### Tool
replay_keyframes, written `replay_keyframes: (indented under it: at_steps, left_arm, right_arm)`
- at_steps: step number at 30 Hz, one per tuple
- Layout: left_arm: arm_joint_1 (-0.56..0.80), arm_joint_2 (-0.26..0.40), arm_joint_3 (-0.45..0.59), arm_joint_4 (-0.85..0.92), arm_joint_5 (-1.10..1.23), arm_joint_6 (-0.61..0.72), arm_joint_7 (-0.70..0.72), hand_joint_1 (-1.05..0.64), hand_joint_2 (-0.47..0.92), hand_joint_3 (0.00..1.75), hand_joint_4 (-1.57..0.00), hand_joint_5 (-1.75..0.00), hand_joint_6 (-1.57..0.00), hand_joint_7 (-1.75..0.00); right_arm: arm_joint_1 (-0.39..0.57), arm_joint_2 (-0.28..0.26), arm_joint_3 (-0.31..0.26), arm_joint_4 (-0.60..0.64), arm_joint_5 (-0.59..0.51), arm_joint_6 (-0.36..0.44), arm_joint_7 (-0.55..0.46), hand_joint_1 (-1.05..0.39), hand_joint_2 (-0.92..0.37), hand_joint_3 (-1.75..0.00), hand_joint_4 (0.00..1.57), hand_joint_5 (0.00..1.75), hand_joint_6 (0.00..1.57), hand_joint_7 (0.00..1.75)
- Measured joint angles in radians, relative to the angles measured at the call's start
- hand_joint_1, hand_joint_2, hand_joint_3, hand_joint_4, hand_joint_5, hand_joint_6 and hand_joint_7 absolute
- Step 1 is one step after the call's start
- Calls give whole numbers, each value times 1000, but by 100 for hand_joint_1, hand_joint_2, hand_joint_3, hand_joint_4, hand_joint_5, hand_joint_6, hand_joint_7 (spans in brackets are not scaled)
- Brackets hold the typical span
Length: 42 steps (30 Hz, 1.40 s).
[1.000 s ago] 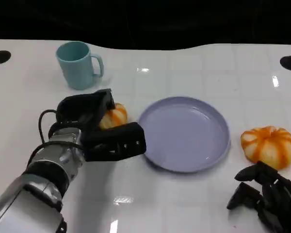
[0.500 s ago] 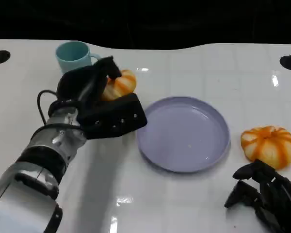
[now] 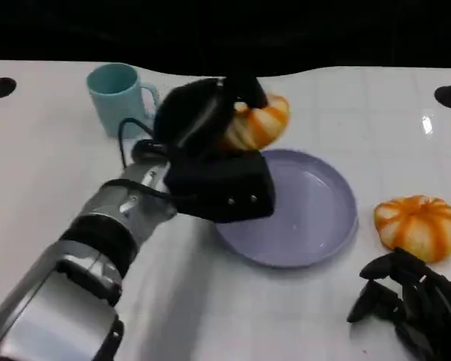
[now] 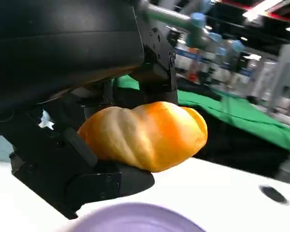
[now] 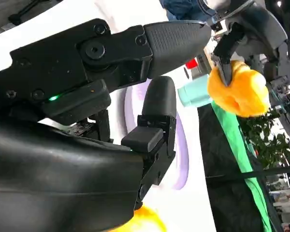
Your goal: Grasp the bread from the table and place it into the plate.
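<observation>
My left hand [image 3: 210, 147] holds an orange-and-white bread roll [image 3: 257, 123] up in the air, over the far left rim of the lavender plate [image 3: 316, 218]. In the left wrist view the roll [image 4: 145, 134] sits gripped between the black fingers [image 4: 154, 63], with the plate's edge [image 4: 130, 220] just below. The right wrist view shows the same roll [image 5: 238, 92] raised beyond the plate [image 5: 181, 145]. A second bread roll [image 3: 416, 226] lies on the table right of the plate. My right hand [image 3: 406, 301] rests near the front right, just in front of that roll, holding nothing, fingers apart.
A light blue mug [image 3: 122, 98] stands at the back left, behind my left arm. Two dark round holes [image 3: 0, 88] [image 3: 449, 96] mark the table's far corners. The white table [image 3: 210, 316] runs to a dark far edge.
My left hand has lifted the roll off the table and carried it right, from beside the mug to above the plate's far left rim. The right hand has stayed put.
</observation>
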Motion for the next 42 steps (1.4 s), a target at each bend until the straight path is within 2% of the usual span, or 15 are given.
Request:
replay_keyframes:
  at_steps: [3, 5, 8, 13, 18, 28, 29, 30, 31, 32, 35, 40, 41, 42]
  left_arm:
    - [-5, -2, -3, 0, 0, -4, 0, -9, 51, 120, -91, -175, -72, -175]
    - [-12, -4, -12, 0, 7, -4, 0, -15, 59, 107, -93, -175, -73, -175]
    - [-32, -34, -82, 2, 67, -5, -20, -16, 62, 102, -94, -175, -72, -175]
    - [-47, -83, -137, 24, 104, -10, -73, -17, 61, 95, -90, -175, -70, -175]
    - [-58, -97, -158, 53, 116, -8, -151, -19, 64, 93, -88, -175, -69, -175]
    - [-61, -98, -166, 77, 123, 15, -174, -19, 64, 92, -88, -175, -69, -175]
    - [-61, -98, -166, 77, 123, 15, -174, -30, 77, 55, -68, -160, -63, -103]
    - [-63, -100, -167, 78, 123, 25, -189, -34, 85, 37, -61, -155, -69, -63]
    - [-68, -103, -169, 78, 124, 46, -217, -37, 89, 26, -57, -152, -73, -38]
    - [-71, -104, -171, 80, 125, 72, -248, -37, 91, 22, -55, -151, -74, -29]
    - [-73, -104, -178, 82, 126, 108, -291, -38, 92, 19, -53, -147, -76, -17]
    - [-73, -104, -180, 81, 126, 117, -302, -39, 92, 20, -53, -144, -76, -13]
    - [-73, -104, -180, 81, 126, 117, -302, -72, 92, 47, -22, -84, -44, -6]
    - [-77, -104, -189, 80, 131, 126, -316, -84, 92, 57, -11, -62, -33, -4]
  right_arm:
    - [0, 0, 0, 0, 0, -1, 0, -53, -92, -28, 64, 152, 58, 123]
    - [2, -1, -1, -1, 0, 0, -1, -53, -92, -27, 63, 153, 58, 124]
    - [6, -1, 3, -10, 0, 5, -5, -53, -92, -27, 63, 153, 58, 123]
    - [9, 1, 4, -24, 8, 25, -9, -52, -92, -27, 63, 153, 58, 122]
    - [18, 1, 6, -44, 11, 47, -9, -53, -92, -27, 63, 153, 58, 122]
    - [23, 3, 7, -55, 10, 56, -16, -53, -92, -26, 64, 152, 58, 123]
    - [23, 3, 7, -56, 10, 56, -16, -53, -92, -25, 64, 152, 58, 123]
    - [25, 4, 7, -58, 10, 56, -19, -53, -92, -25, 64, 152, 58, 123]
    - [27, 4, 8, -62, 9, 56, -21, -53, -92, -25, 64, 153, 58, 123]
    - [30, 5, 9, -67, 7, 56, -25, -53, -92, -25, 64, 153, 58, 123]
    - [41, 6, 10, -77, 7, 56, -31, -53, -92, -25, 64, 152, 58, 123]
    - [42, 7, 12, -84, 7, 59, -33, -52, -92, -25, 64, 152, 58, 124]
    - [42, 8, 12, -84, 7, 60, -34, -53, -92, -25, 64, 152, 58, 124]
    - [42, 8, 12, -85, 7, 63, -35, -53, -92, -25, 64, 152, 58, 124]
